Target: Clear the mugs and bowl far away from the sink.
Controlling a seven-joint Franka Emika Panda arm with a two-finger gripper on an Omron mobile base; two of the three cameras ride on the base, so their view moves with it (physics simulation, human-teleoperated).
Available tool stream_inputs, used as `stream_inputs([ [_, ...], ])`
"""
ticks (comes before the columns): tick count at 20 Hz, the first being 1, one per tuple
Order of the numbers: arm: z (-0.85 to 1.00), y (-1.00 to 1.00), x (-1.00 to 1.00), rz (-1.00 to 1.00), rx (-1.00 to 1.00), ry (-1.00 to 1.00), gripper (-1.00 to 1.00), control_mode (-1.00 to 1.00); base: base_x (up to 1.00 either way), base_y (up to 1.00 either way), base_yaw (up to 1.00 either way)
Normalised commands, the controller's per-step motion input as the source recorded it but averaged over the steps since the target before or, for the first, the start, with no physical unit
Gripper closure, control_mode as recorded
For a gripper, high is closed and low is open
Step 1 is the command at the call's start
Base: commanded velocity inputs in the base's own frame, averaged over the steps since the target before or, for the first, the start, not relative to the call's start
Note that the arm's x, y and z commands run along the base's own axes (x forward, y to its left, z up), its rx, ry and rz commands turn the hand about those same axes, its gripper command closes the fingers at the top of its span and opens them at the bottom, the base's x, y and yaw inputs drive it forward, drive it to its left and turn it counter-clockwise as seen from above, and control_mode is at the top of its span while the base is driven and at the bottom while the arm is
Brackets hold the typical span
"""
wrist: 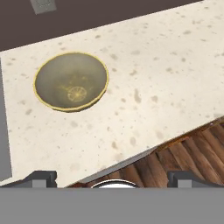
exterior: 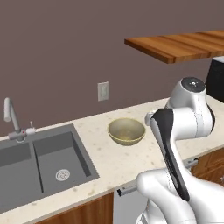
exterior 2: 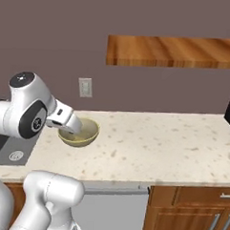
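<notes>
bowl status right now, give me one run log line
bowl: upright on counter, right of sink, empty | pincer: open, above counter's front edge, holding nothing | mugs: none seen

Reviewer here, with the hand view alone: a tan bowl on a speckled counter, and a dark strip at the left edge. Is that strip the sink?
Observer: Yes. The left base view shows a double-basin sink set in the counter, left of the bowl, with counter between them.
Operator: Does it have a tap?
Observer: A slim silver faucet stands behind the left basin.
Operator: Is there anything above the counter?
Observer: A wooden shelf hangs on the wall, above and to the right of the bowl in the right base view.
</notes>
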Motion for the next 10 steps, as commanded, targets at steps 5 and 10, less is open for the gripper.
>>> stream_inputs([
  [5,0.0,0.0,0.0,0.0,0.0,0.0,-1.0,1.0,0.86,0.05,0.02],
  [10,-0.11,0.0,0.33,0.05,0.04,0.03,-1.0,-1.0,0.5,0.0,0.06],
])
